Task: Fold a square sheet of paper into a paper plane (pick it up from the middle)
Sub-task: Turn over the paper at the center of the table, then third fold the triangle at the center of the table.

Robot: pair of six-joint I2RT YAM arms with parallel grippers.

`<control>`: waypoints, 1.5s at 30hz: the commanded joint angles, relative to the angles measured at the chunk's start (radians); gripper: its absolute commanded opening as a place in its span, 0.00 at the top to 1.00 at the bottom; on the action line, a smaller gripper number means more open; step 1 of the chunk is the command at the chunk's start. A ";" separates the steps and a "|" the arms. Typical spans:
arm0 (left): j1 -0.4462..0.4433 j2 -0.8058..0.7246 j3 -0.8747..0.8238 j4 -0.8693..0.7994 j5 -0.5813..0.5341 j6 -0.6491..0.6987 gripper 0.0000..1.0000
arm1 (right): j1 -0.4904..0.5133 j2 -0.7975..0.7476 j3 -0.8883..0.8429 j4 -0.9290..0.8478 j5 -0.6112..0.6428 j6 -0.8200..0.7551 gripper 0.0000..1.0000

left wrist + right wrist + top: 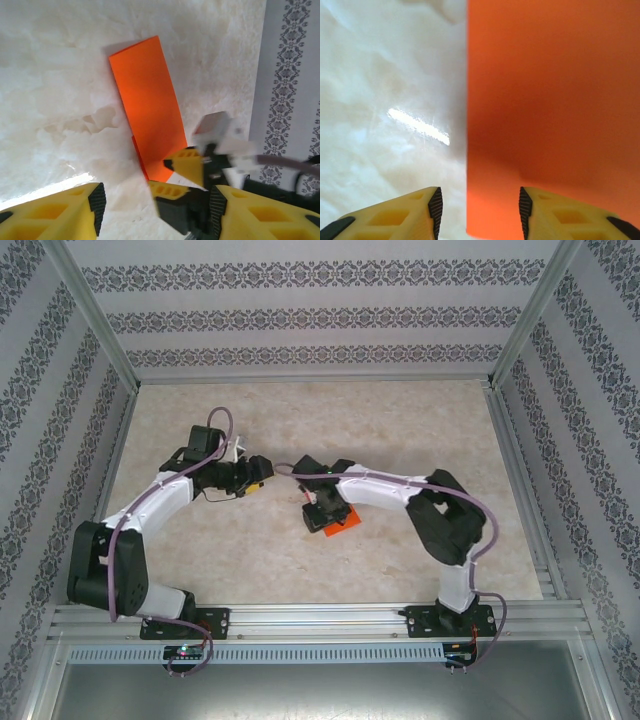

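Orange-red sheet of paper (343,525) lies folded flat mid-surface (400,430), one edge running between the right claw's (479,212) parted jaws; the left claw (262,474), likewise spread, hovers just left.

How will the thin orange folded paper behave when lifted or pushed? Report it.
The thin orange folded paper looks flimsy, so it will probably droop when lifted. On the glossy pale table it may slide when pushed.

Paper (343,525) — mostly hidden under right gripper (322,514); edges cropped up close.
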 commanded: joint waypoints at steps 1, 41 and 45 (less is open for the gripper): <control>-0.065 0.042 0.056 0.061 -0.008 0.011 0.46 | -0.075 -0.121 -0.091 0.095 -0.109 0.032 0.50; -0.308 0.521 0.314 -0.080 -0.206 0.181 0.69 | -0.402 -0.217 -0.424 0.410 -0.581 0.091 0.62; -0.308 0.529 0.320 -0.086 -0.207 0.188 0.69 | -0.406 -0.235 -0.430 0.429 -0.611 0.110 0.69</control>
